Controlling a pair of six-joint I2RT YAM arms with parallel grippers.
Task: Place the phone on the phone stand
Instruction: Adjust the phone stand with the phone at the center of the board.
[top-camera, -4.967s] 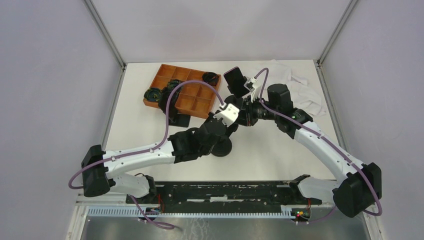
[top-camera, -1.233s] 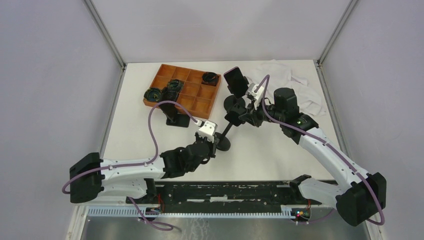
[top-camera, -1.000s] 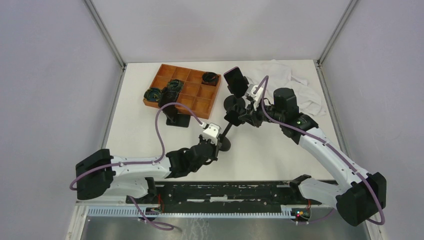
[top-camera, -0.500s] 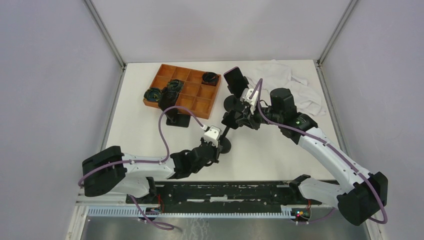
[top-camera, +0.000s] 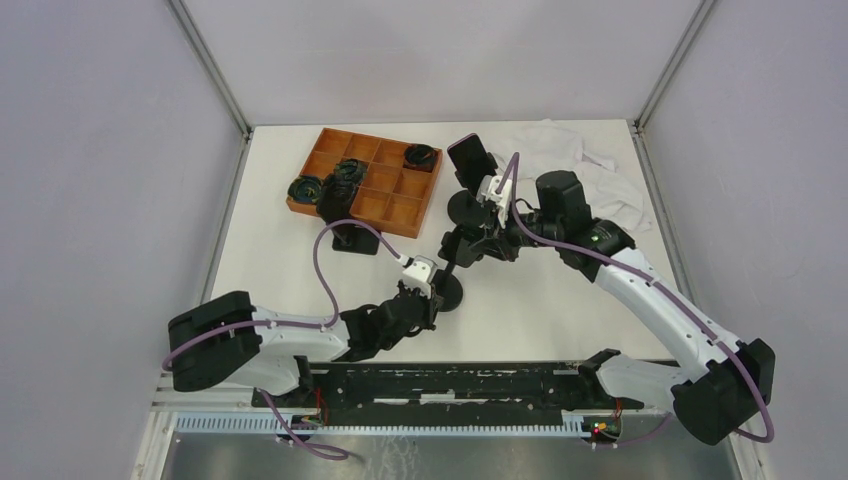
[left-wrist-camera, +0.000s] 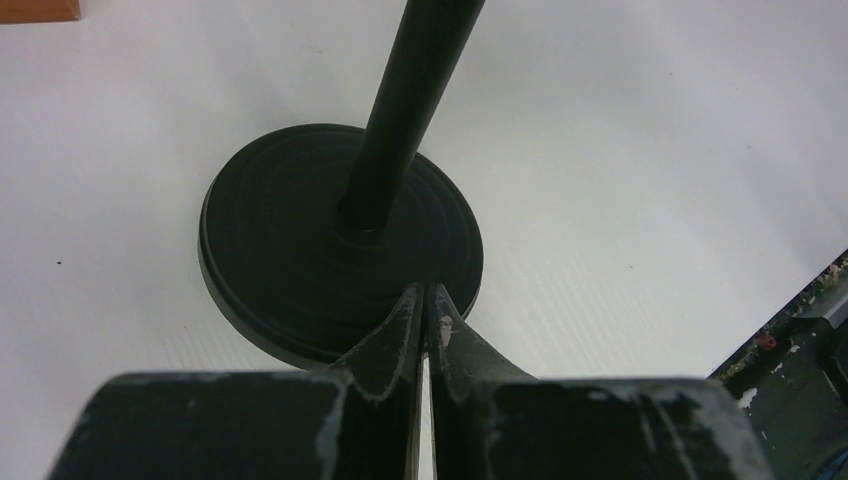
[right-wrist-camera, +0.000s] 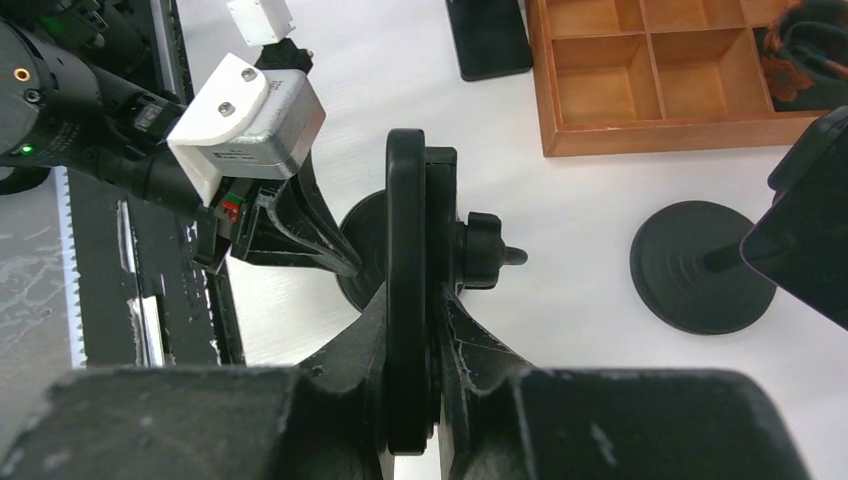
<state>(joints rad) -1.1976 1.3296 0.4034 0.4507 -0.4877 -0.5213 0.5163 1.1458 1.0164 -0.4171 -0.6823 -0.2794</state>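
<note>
Mid-table, the right claw grasps the flat head of the phone stand. The left claw, clenched, touches its base. Farther back, a phone sits on another stand.

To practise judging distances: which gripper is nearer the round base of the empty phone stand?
Left. The left gripper, fingers shut, sits at the rim of the base; the right gripper clamps the stand's flat head, up at the other end of the pole.
</note>
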